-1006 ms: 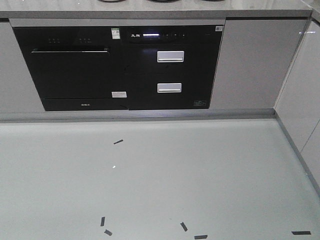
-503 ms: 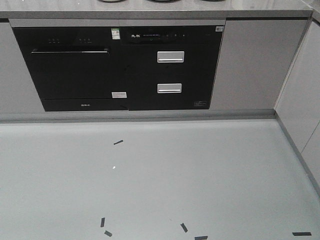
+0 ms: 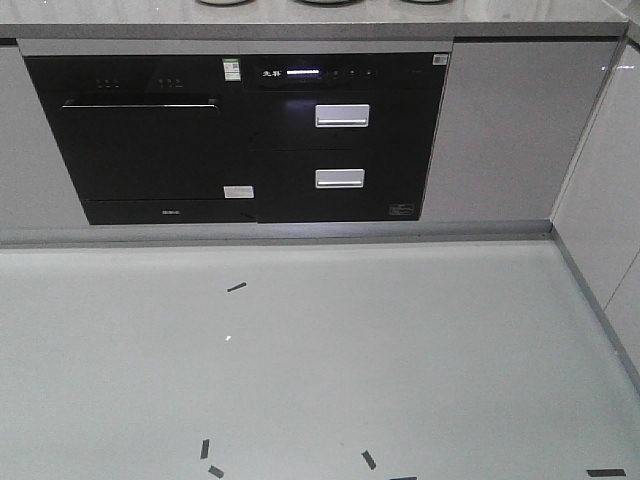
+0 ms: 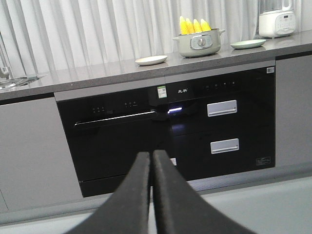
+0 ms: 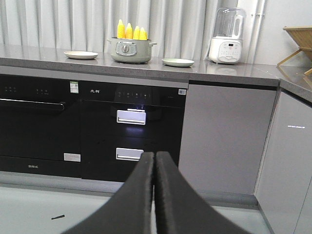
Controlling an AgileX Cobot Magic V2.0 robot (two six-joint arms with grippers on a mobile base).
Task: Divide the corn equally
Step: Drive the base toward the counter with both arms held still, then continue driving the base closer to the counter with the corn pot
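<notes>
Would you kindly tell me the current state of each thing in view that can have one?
corn, standing upright in the pot, none on a plate
pot, no lid on
cream plate, empty
pale green plate, empty
left gripper, jaws shut, empty
right gripper, jaws shut, empty
appliance door, closed
drawers, closed

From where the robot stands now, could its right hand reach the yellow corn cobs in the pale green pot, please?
Probably not: the yellow corn cobs stand in the pale green pot on the grey counter, far beyond the right hand.

Floor [image 3: 400,350] open, cabinets [image 3: 500,130] ahead — pot [image 5: 128,50] between plates [image 5: 81,55]
</notes>
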